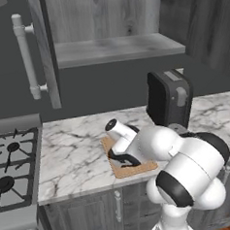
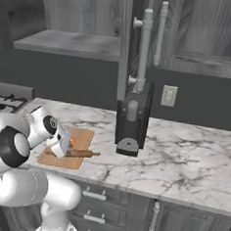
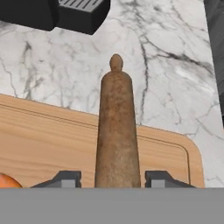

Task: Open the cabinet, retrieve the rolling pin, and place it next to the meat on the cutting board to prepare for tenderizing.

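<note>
- The gripper (image 3: 117, 177) is hanging low over the board (image 3: 48, 144), with the pin (image 3: 117, 131) running between its two fingertips (image 3: 65, 178)
- In the hand view a narrow gap is showing on each side of the pin, so the jaws are standing slightly apart from the wood, not clamping it; the pin is judged to be just released or about to be
- The pin is lying lengthwise across the board's edge: its body is resting on the board and its knobbed far end is reaching out over the marble counter (image 3: 175, 78)
- In the right base view the pin (image 2: 80, 154) is lying on the board (image 2: 81, 137) beside the gripper (image 2: 61, 145), with the meat (image 2: 71, 141) just behind it, near but apparently not touching
- In the hand view the meat (image 3: 6, 180) is showing as an orange patch at the lower left, on the board, to one side of the pin
- The cabinet (image 1: 112, 49) is standing open above the counter, its door (image 1: 46, 48) swung outward and its shelf bare
- A dark coffee machine is standing on the counter beyond the board, well clear of the pin
- Handling judgement: the pin is stiff, light wood, not fragile; being round, it is likely to roll if set down unevenly or nudged
- The best hold is judged to be across the thick middle of the barrel, jaws square to its axis, not on the narrow ends
- The placing step is judged nearly complete; a straight upward withdrawal is appearing least likely to disturb the pin or the meat
</note>
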{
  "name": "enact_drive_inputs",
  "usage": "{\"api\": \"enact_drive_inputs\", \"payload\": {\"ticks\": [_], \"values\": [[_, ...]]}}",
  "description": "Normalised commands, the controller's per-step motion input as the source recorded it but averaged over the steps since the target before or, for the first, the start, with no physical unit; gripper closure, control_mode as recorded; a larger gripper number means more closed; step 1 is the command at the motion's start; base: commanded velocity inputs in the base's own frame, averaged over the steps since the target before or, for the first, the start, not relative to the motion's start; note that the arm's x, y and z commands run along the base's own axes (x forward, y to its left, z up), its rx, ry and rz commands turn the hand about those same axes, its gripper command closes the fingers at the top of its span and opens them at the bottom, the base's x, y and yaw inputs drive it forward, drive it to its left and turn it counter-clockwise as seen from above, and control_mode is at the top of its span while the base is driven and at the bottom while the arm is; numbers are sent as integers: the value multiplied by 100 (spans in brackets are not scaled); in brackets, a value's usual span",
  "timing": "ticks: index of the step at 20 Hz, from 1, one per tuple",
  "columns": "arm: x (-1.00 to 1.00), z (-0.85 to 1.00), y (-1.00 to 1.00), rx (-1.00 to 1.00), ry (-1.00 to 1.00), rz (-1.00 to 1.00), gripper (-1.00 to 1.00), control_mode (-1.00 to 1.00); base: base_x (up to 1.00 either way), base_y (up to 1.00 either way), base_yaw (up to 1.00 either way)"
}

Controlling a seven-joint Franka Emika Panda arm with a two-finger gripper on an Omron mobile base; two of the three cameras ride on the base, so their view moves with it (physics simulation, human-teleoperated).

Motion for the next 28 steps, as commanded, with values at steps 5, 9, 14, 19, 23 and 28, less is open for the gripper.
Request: {"api": "enact_drive_inputs", "payload": {"ticks": [5, 9, 14, 19, 23, 28], "values": [[1, 5, 0, 0, 0, 1, -100, -100, 0, 0, 0], [0, 29, -3, 0, 0, 0, -100, -100, 0, 0, 0], [-8, 37, -16, 0, 0, 0, -100, -100, 0, 0, 0], [-19, 40, -28, 0, -1, 0, -100, -100, 0, 0, 0], [-27, 27, -25, 0, -5, 0, -100, -100, 0, 0, 0], [-46, 19, -18, 0, -10, 0, -100, -100, 0, 0, 0]]}}
